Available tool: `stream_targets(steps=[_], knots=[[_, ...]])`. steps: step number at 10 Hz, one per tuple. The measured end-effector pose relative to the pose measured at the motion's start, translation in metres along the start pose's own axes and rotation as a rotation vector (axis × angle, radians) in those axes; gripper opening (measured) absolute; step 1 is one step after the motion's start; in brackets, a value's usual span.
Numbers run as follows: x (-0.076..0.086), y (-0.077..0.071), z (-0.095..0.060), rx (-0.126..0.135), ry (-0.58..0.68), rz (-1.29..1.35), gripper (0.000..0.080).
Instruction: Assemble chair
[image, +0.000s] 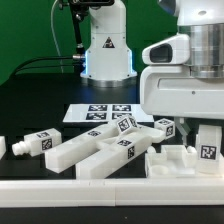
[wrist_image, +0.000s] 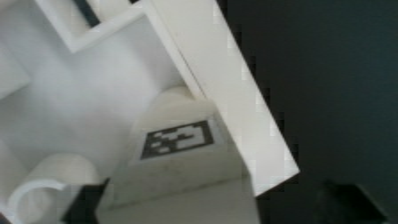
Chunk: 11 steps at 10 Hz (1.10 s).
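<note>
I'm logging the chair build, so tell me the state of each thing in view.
Gripper: open, straddling tagged piece.
Tagged piece: between the fingers, ungripped.
Seat frame: lying flat on table.
Bars: loose, lying flat.
Cube: loose, tag showing.
Left piece: loose, apart from the rest.
Marker board: flat on table.

Exterior view low, facing robot base (image: 106, 50) across chair parts (image: 108, 150), wrist view close above those parts.

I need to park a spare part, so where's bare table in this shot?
Bare table lies on the exterior view's left, between marker board and small piece. Crowded at its right: bars, seat frame, gripper.
</note>
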<state>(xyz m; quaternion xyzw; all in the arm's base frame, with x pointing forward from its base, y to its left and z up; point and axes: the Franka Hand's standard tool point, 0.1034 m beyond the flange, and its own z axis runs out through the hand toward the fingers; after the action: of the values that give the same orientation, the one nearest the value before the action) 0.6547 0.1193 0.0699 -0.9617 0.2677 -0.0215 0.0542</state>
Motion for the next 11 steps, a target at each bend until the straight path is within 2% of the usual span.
stream_targets(steps=[1, 11], knots=[[0.0004, 0.0010, 0.0001, -0.002, 0.000, 0.103, 0.0289], [0.0006, 0.0010, 0.0011, 0.004, -0.004, 0.895, 0.0290]])
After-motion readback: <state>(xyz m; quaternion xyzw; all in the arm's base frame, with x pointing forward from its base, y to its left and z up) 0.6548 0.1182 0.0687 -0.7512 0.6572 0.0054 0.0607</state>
